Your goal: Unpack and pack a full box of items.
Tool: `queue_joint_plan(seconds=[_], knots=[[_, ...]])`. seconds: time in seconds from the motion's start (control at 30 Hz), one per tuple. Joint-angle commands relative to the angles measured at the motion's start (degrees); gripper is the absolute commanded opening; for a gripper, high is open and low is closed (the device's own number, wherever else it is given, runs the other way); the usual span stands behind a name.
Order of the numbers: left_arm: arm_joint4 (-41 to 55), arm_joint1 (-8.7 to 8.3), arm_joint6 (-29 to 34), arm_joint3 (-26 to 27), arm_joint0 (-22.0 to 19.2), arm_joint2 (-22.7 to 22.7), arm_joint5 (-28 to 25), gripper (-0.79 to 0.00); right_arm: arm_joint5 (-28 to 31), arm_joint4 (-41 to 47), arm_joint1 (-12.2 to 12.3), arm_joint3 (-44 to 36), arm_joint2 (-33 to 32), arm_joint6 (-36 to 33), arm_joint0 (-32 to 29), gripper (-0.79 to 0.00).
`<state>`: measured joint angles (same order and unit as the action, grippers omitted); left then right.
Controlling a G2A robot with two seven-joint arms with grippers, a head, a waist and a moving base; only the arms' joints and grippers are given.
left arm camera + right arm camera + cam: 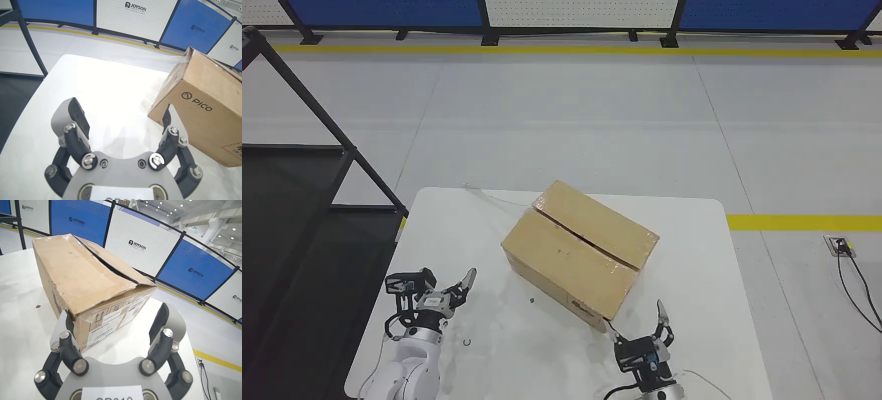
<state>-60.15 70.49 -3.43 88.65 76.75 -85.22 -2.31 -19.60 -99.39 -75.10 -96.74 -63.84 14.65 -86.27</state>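
Spreading wide with nothing between them, the ribbed black pads (79,117) of the left gripper (437,282) hover above the white table (492,330) at the lower left of the top view. The right gripper (635,322), low and right of centre, is equally splayed and empty, just beside the nearest corner of the box (580,252). That brown cardboard box sits skewed at the middle of the table, its top flaps down but parted along a dark seam. A small dark speck (38,306) lies on the tabletop near it. Beyond, pale grey floor (642,120) carries yellow lines (542,48); blue and white panels (582,10) run across the top edge, and a black rack (312,110) stands at the left.
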Motion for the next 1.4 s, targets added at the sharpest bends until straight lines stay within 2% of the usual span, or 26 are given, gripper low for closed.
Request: queue_joint_plan(seconds=[0.0,0.27,0.37,0.47,0.53,0.77,0.97,1.07,1.2,1.27,1.37], knots=[[0.05,0.04,0.12,-0.21,-0.36,-0.01,0.01,0.0,0.18,0.19,-0.02,-0.03,-0.51,-0.03,0.0,0.0],[-0.46,0.22,0.12,-1.45,-2.43,0.28,0.19,0.0,2.66,2.62,0.05,-0.94,-2.99,0.97,-0.77,0.0],[-3.39,0.13,-1.19,-2.58,-2.94,0.88,-1.25,0.0,9.12,5.09,0.61,-2.62,-5.24,3.27,-2.32,0.0],[-4.8,0.01,-1.56,-2.83,-2.19,1.18,-3.1,0.0,19.48,6.5,1.6,-5.0,-7.98,6.34,-4.6,0.0],[-4.8,0.01,-1.56,-2.83,-2.19,1.18,-3.1,0.0,25.0,4.27,2.42,-6.59,-10.54,7.4,-6.1,0.0],[-4.66,0.02,-1.49,-2.95,-2.24,1.14,-3.17,0.0,25.0,4.27,2.42,-6.59,-10.54,7.4,-6.1,0.0],[-5.01,0.36,-2.08,-4.09,-4.73,2.05,-1.45,0.0,26.16,6.19,2.34,-6.79,-10.36,4.45,-4.81,0.0],[-5.36,0.45,-2.37,-5.81,-6.82,2.17,-1.21,0.0,27.68,11.14,2.17,-6.41,-10.99,0.42,-2.9,0.0],[-8.55,0.63,-5.19,-9.7,-10.22,3.04,0.02,0.0,35.09,25.07,2.07,-5.51,-12.93,-6.19,0.64,0.0],[-8.54,0.69,-6.85,-11.9,-12.01,3.51,-2.23,0.0,41.14,34.01,2.25,-4.28,-14.87,-9.52,2.28,0.0],[-7.2,0.73,-8.82,-15.72,-14.22,3.67,-6.31,0.0,41.14,34.01,2.25,-4.28,-14.87,-9.52,2.28,0.0]])
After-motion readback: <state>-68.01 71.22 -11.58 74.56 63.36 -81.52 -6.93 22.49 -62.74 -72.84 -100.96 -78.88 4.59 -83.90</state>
